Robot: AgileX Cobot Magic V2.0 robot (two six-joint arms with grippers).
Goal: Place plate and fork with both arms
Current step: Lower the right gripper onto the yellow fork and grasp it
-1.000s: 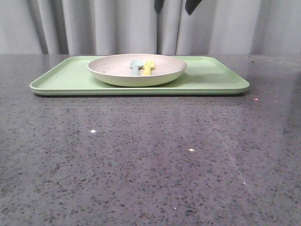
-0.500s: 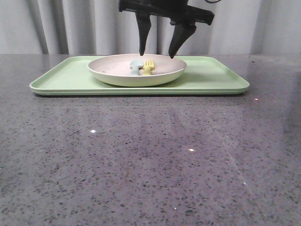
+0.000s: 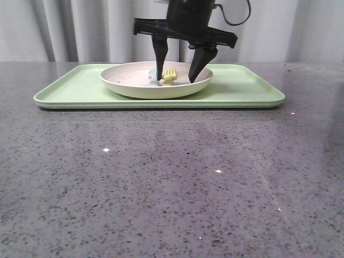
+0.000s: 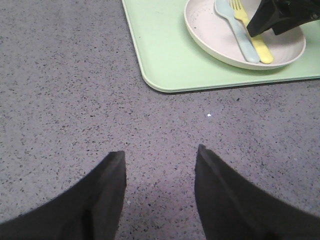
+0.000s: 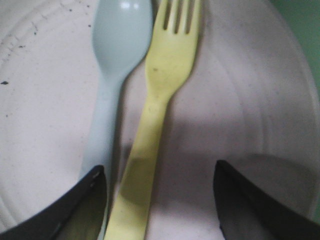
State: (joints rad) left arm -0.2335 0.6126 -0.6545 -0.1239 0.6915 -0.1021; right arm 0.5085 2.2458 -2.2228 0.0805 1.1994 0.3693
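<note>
Right end effector (image 3: 177,80) spread wide inside the round cream plate (image 3: 129,85), straddling the small yellow plastic fork (image 5: 160,110); pale blue spoon (image 5: 112,75) beside it; left end effector (image 4: 160,155) spread over the tabletop (image 3: 172,183)

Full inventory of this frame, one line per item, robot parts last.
tray: 1, light green, on the table at the far side
plate: 1, cream with dark specks, on the tray
fork: 1, yellow, lying in the plate beside the spoon
spoon: 1, pale blue-grey, lying in the plate
table: 1, dark speckled grey
curtain: grey, behind the table
right gripper: 1, black, open, fingers lowered into the plate either side of the fork handle
left gripper: 1, black, open, over bare table near the tray corner
</note>
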